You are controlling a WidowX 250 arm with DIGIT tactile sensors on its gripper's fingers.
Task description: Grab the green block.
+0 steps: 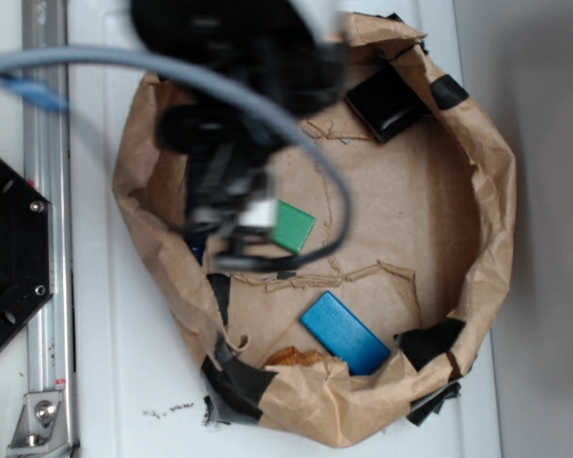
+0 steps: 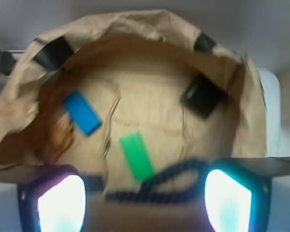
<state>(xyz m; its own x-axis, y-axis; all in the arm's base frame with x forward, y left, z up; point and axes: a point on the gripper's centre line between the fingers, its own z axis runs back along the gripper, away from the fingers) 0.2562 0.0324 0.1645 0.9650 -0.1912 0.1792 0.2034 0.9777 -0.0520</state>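
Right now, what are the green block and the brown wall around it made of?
The green block looks like smooth plastic or painted wood: flat, even colour, no grain showing. The brown wall looks like crumpled kraft paper, creased and torn, patched with black tape.

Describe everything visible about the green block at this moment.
The green block is a flat, solid-green rectangle with smooth, plain faces. It lies flat on the brown paper floor of the crumpled paper basin, near its middle. In the exterior view the gripper overlaps its left end; contact cannot be judged. In the wrist view it lies unobstructed ahead of the jaws, apart from the blue block.
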